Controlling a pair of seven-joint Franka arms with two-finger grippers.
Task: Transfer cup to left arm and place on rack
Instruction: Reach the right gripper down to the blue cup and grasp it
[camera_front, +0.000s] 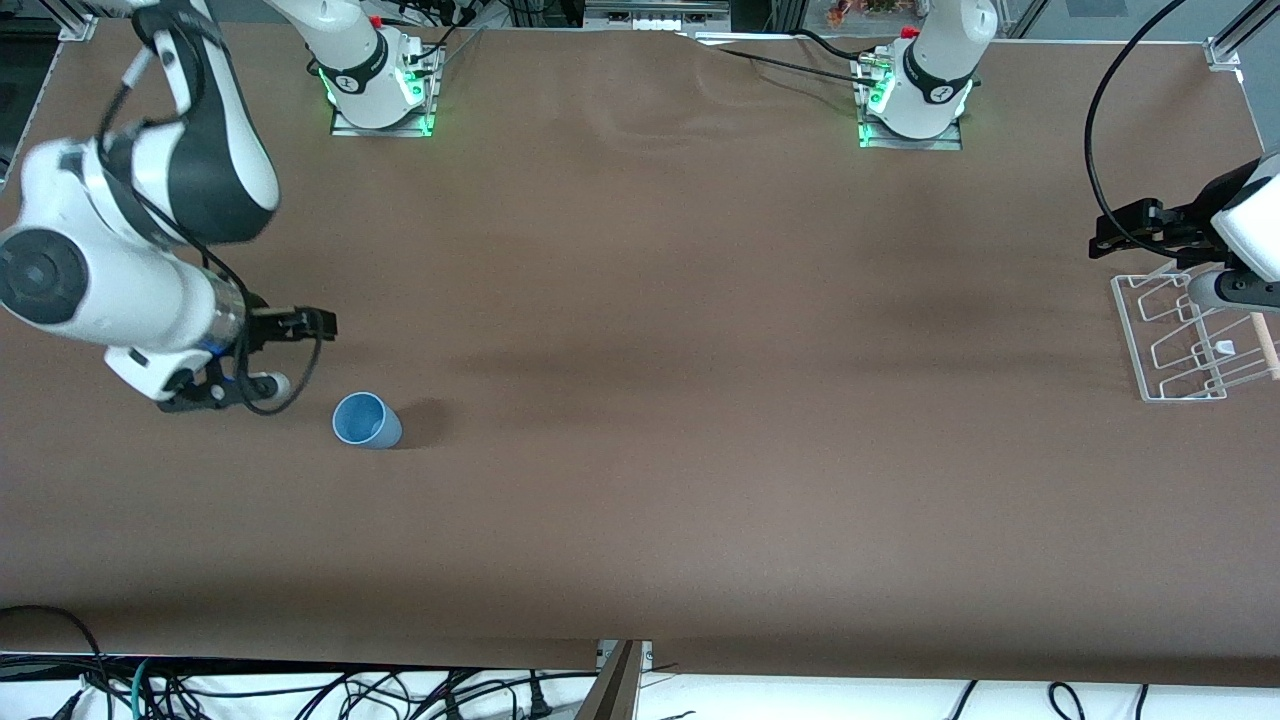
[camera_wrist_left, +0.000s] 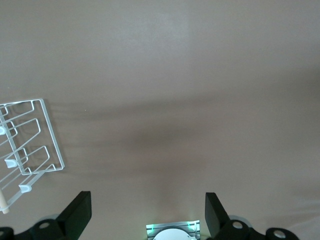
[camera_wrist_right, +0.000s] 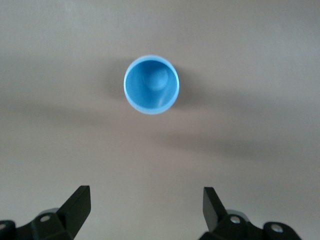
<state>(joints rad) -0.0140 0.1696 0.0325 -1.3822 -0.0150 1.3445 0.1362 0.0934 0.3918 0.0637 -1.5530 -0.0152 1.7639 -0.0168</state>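
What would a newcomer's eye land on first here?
The blue cup stands upright, mouth up, alone on the brown table toward the right arm's end. The open right gripper hangs beside it, not touching. At the left arm's end lies the white rack, with the open left gripper above its edge.

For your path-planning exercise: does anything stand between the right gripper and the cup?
Nothing visible does. The right gripper, fingers open, is beside the upright cup, with only bare table between them.
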